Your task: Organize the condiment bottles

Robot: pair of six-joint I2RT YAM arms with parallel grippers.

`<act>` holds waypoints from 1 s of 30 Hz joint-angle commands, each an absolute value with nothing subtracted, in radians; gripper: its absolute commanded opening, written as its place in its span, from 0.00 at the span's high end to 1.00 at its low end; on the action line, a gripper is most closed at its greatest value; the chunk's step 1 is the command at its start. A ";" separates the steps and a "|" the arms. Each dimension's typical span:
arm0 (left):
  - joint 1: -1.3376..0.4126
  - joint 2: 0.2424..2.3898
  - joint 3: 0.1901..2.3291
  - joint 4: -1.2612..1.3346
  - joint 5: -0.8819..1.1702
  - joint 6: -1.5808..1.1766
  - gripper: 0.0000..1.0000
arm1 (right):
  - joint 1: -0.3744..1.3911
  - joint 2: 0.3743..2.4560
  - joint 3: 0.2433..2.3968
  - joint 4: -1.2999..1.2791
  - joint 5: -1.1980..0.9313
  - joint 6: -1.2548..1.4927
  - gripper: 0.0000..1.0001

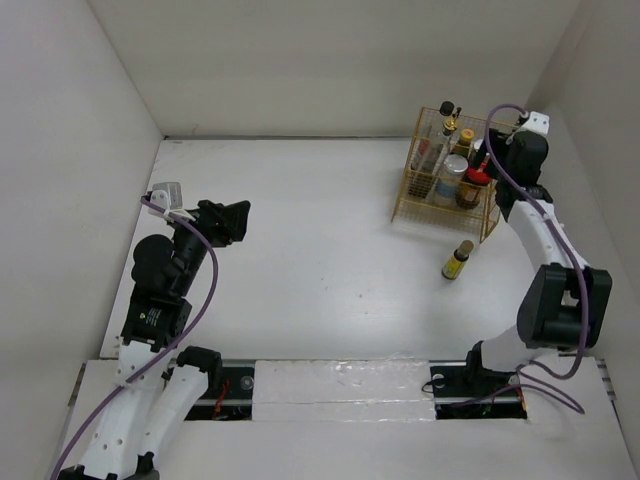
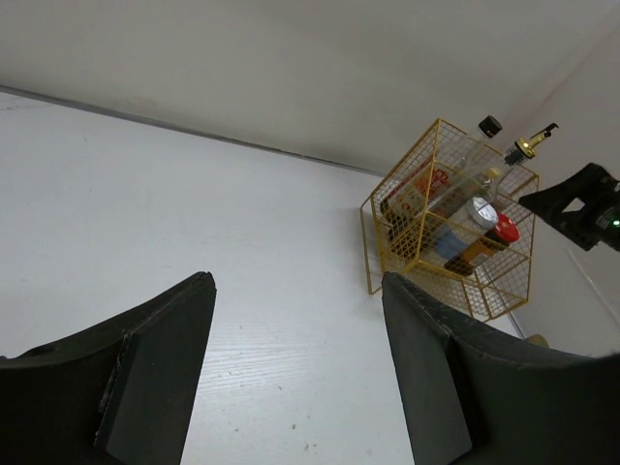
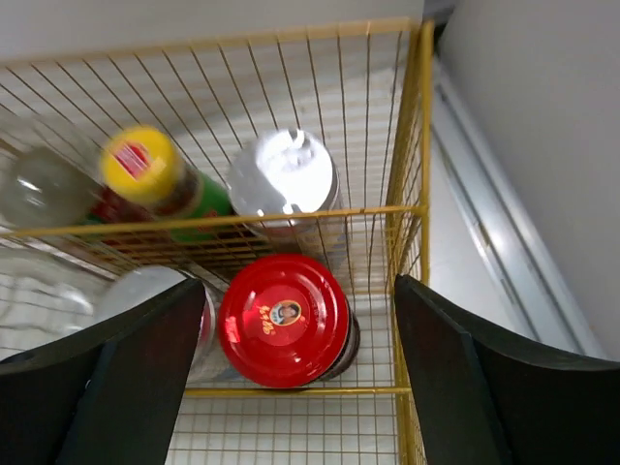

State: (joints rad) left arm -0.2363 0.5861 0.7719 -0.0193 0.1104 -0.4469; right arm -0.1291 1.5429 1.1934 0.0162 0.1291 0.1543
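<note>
Surface: white table [image 1: 300, 260], white walls.
Condiment bottles [image 1: 455, 165]: most in yellow wire basket [image 1: 408, 186], far right; small dark bottle [image 1: 457, 261] outside, near it.
Right gripper [image 3: 300, 373]: apart above red-lidded jar [image 3: 283, 320].
Left gripper [image 2: 295, 373]: apart, empty.
Blurred: basket's left side.

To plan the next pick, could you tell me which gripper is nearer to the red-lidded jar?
Right. The right gripper hangs directly above the red-lidded jar; the left gripper is far across the table.
</note>
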 commanded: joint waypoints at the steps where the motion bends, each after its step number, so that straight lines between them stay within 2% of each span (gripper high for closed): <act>1: -0.242 0.584 0.785 0.032 0.120 -0.449 0.35 | -0.114 1.404 1.197 0.110 0.176 0.175 0.15; 4: -0.242 0.584 0.785 0.032 0.129 -0.449 0.35 | -0.062 1.289 1.135 0.101 0.201 0.205 0.19; 5: -0.242 0.584 0.785 0.032 0.129 -0.449 0.35 | -0.040 1.255 1.088 0.101 0.201 0.206 0.26; 7: -0.242 0.584 0.785 0.041 0.129 -0.449 0.35 | 0.017 1.148 1.020 0.101 0.236 0.250 0.48; 8: -0.242 0.584 0.785 0.041 0.129 -0.449 0.35 | 0.093 1.108 0.979 0.101 0.257 0.262 0.75; 9: -0.242 0.584 0.785 0.041 0.129 -0.449 0.35 | 0.133 1.027 0.892 0.101 0.284 0.277 0.83; 10: -0.242 0.584 0.785 0.041 0.129 -0.449 0.35 | 0.171 0.985 0.850 0.101 0.311 0.303 0.84; 11: -0.242 0.584 0.785 0.041 0.129 -0.449 0.35 | 0.240 0.944 0.813 0.080 0.371 0.304 0.84; 12: -0.242 0.584 0.785 0.041 0.129 -0.449 0.35 | 0.268 0.907 0.763 0.048 0.403 0.304 0.65; 14: -0.242 0.574 0.785 0.041 0.129 -0.449 0.35 | 0.308 0.812 0.753 -0.142 0.486 0.333 0.38; 15: -0.242 0.574 0.785 0.041 0.129 -0.449 0.35 | 0.336 0.783 0.741 -0.206 0.504 0.347 0.18; 17: -0.242 0.574 0.785 0.041 0.129 -0.449 0.35 | 0.345 0.720 0.700 -0.338 0.505 0.371 0.08; 20: -0.242 0.574 0.785 0.041 0.140 -0.449 0.35 | 0.345 0.687 0.647 -0.449 0.528 0.426 0.08; 25: -0.242 0.574 0.776 0.051 0.149 -0.449 0.35 | 0.321 0.728 0.624 -0.391 0.549 0.426 0.11; 28: -0.242 0.574 0.776 0.051 0.149 -0.449 0.35 | 0.292 0.802 0.649 -0.358 0.558 0.401 0.17; 30: -0.242 0.574 0.776 0.051 0.149 -0.449 0.35 | 0.262 0.851 0.658 -0.312 0.528 0.373 0.26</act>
